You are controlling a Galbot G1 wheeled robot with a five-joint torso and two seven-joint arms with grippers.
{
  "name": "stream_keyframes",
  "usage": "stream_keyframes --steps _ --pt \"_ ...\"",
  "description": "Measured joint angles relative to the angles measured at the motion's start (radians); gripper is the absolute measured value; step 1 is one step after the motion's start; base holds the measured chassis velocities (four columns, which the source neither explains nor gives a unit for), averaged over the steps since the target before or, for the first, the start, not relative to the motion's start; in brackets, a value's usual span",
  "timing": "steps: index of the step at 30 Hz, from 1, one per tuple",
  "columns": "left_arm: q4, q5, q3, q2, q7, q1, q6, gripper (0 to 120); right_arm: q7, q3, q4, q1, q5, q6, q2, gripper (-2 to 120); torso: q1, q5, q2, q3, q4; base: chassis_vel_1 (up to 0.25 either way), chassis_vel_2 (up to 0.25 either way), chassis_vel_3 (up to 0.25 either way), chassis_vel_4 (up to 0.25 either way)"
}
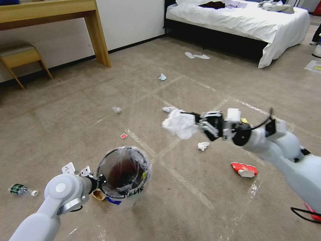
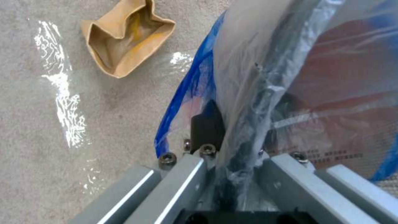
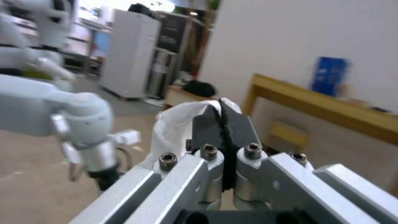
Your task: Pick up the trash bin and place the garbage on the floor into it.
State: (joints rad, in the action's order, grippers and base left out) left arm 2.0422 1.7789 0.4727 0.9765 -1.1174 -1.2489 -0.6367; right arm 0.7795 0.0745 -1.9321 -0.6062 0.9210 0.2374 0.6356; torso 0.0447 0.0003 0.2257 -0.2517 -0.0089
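two tools [image 1: 100, 182] [image 1: 195, 121] loaded (tissue [image 3: 174, 124], bin [image 1: 124, 172]).

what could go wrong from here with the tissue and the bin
The right gripper pinches just an edge of the white tissue, held in the air off to the side of the trash bin, so it may slip and fall onto the floor. The left gripper clamps the bin's rim through the crinkly liner, which might slide.

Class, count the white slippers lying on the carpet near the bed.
2. Left slipper and right slipper lie side by side on the floor before the bed; others may be hidden.
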Motion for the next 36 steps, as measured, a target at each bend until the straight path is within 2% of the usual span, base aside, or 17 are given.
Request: stream_keyframes --steps 3,10,15,19,36 --pt "0.003 0.000 0.007 -0.002 -0.001 -0.010 0.000 0 -0.007 0.135 0.025 0.087 -0.009 -0.007 0.073 0 0.000 -0.0003 0.000 0.000 0.0001 0.000 0.000 0.000 0.000" --pt "0.001 -0.004 0.010 0.000 -0.002 -0.018 0.000 0 0.017 0.266 0.061 0.198 0.000 -0.012 0.136 0 0.000 -0.0002 0.000 0.000 -0.0003 0.000 0.000 0.000 0.000" --pt "-0.004 -0.009 0.010 0.006 -0.003 -0.017 0.001 0 0.046 0.384 0.120 0.317 -0.003 -0.012 0.208 0 0.000 -0.0004 0.000 0.000 0.0000 0.000 0.000 0.000 0.000" --pt "-0.004 -0.009 0.016 0.006 -0.005 -0.021 0.002 0 0.048 0.424 0.148 0.353 -0.009 -0.010 0.241 0 0.000 -0.0004 0.000 0.000 0.0001 0.000 0.000 0.000 0.000" --pt "0.001 -0.006 0.022 0.006 -0.013 -0.024 0.003 0 0.069 0.513 0.256 0.377 -0.045 0.009 0.293 0 0.000 -0.0001 0.000 0.000 0.0000 0.000 0.000 0.000 0.000"
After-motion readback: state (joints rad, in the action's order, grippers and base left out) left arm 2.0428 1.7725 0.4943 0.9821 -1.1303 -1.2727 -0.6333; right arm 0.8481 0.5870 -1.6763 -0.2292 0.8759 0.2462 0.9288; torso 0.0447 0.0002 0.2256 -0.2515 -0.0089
